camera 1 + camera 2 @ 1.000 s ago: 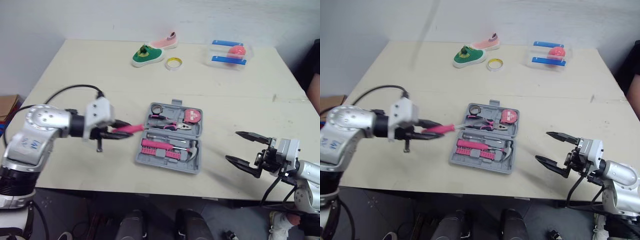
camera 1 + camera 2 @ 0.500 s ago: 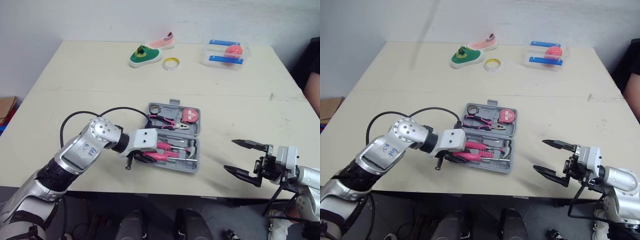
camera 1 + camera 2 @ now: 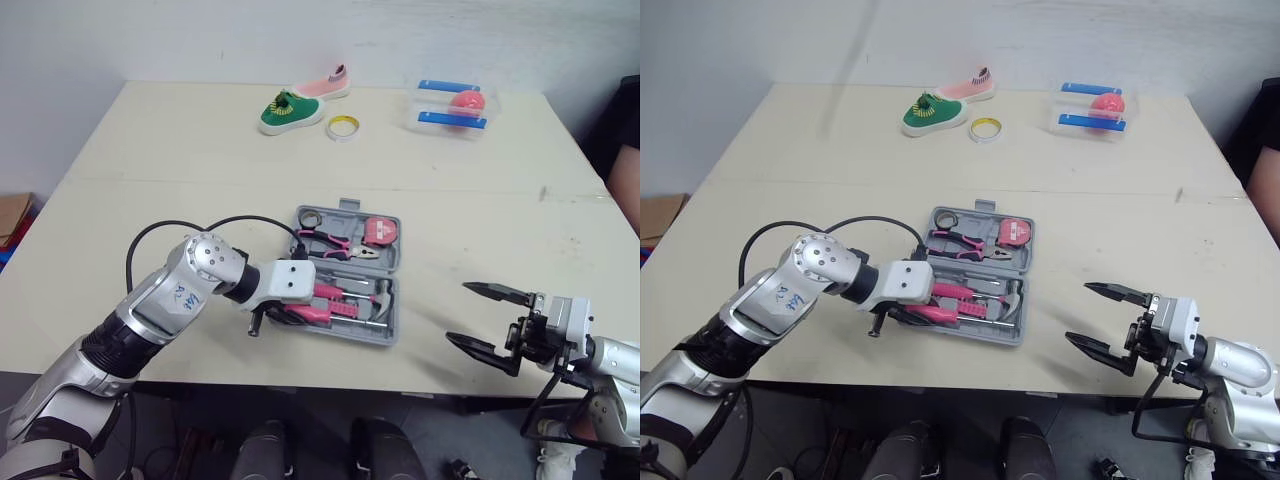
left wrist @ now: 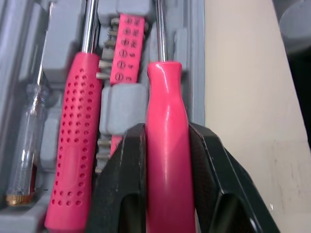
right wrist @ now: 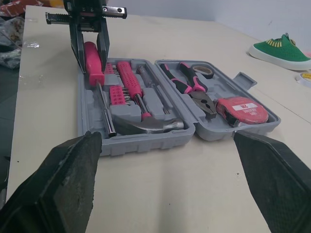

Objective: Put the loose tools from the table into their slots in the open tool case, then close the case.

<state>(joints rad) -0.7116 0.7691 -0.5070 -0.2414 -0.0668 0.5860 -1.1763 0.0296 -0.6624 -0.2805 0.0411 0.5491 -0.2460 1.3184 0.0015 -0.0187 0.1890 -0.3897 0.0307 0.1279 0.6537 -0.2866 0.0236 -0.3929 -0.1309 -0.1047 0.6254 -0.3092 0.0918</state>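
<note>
The grey tool case (image 3: 345, 212) lies open mid-table, holding pink pliers (image 3: 335, 244), a tape measure (image 3: 379, 232), a pink-handled hammer (image 3: 383, 292) and a clear-handled screwdriver (image 4: 73, 145). My left gripper (image 3: 285, 312) is shut on a pink-handled screwdriver (image 4: 165, 136) and holds it low over the case's near edge row, beside the bit holder (image 4: 125, 53). Its black fingers (image 4: 121, 189) clamp the handle from both sides. My right gripper (image 3: 482, 318) hovers open over the table's near right edge, well apart from the case (image 5: 141, 141).
A green shoe (image 3: 293, 110) and a pink shoe (image 3: 327, 83) sit at the far side with a roll of yellow tape (image 3: 346, 127). A clear box with blue bars and a pink ball (image 3: 456, 105) stands at the far right. A person's arm shows at the right edge (image 3: 630, 150).
My left arm swung in from the left of the case, carrying the pink screwdriver down onto the case's near row. The right gripper stayed open with barely any movement.
</note>
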